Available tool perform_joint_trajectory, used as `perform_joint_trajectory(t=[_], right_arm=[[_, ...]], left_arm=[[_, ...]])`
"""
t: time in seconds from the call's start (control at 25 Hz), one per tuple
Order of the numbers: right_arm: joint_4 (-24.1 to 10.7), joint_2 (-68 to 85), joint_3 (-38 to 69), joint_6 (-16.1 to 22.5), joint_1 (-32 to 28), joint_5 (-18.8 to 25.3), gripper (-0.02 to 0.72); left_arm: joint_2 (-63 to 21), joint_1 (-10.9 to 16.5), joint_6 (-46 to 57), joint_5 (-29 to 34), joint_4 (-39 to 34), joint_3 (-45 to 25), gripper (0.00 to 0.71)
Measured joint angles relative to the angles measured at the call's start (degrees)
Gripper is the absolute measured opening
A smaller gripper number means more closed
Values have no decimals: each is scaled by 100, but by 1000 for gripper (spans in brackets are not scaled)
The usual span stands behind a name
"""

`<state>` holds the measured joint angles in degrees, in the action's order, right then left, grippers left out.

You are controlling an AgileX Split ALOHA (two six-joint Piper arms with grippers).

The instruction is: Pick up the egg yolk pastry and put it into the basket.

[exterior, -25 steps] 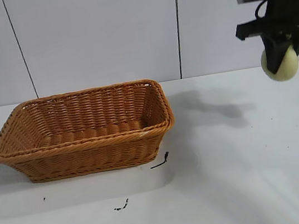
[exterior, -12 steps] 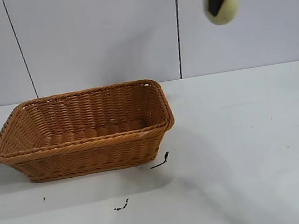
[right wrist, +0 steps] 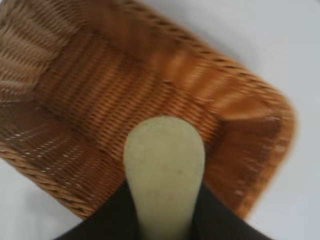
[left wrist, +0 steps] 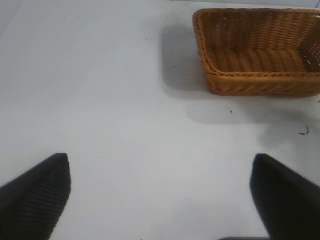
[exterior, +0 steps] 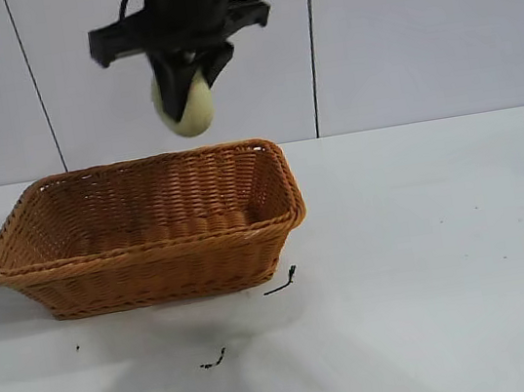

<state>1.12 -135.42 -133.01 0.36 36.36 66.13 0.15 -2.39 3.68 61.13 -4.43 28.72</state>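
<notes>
My right gripper is shut on the egg yolk pastry, a pale yellow-green puck held on edge in the air above the far side of the basket. In the right wrist view the pastry sits squeezed between the dark fingers, with the basket's woven floor below it. The basket is orange-brown wicker and holds nothing I can see. My left gripper is open and empty over bare table; the basket shows far off in its view.
The white table carries two small dark scraps in front of the basket. A pale panelled wall stands behind. The left arm does not show in the exterior view.
My right gripper has carried the pastry up from the right side of the table and leftward, to above the basket. The basket has not moved.
</notes>
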Motion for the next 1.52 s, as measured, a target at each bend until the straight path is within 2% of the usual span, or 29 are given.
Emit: perform_joint_trajectory(t=[0.32, 0.44, 0.56, 0.68, 0.8, 1.0, 1.16, 1.32, 1.52], right_arm=[[-112, -843, -6, 1, 3, -517, 118], [39, -991, -6, 1, 3, -585, 167], [222, -1000, -6, -125, 3, -617, 314], [267, -993, -18, -215, 3, -633, 545], [199, -915, -18, -234, 3, -621, 659], [187, -416, -18, -234, -55, -602, 689], [194, 4, -24, -235, -397, -600, 694], [194, 168, -24, -263, -1092, -563, 694], [156, 163, -24, -374, -2221, -244, 694]], left_arm=[[0, 0, 0, 0, 0, 0, 696], [0, 0, 0, 0, 0, 0, 696], [0, 0, 0, 0, 0, 0, 696], [0, 0, 0, 0, 0, 0, 696], [0, 0, 0, 0, 0, 0, 696], [0, 0, 0, 0, 0, 0, 696], [0, 0, 0, 0, 0, 0, 696], [0, 0, 0, 0, 0, 0, 696], [0, 0, 0, 0, 0, 0, 696]])
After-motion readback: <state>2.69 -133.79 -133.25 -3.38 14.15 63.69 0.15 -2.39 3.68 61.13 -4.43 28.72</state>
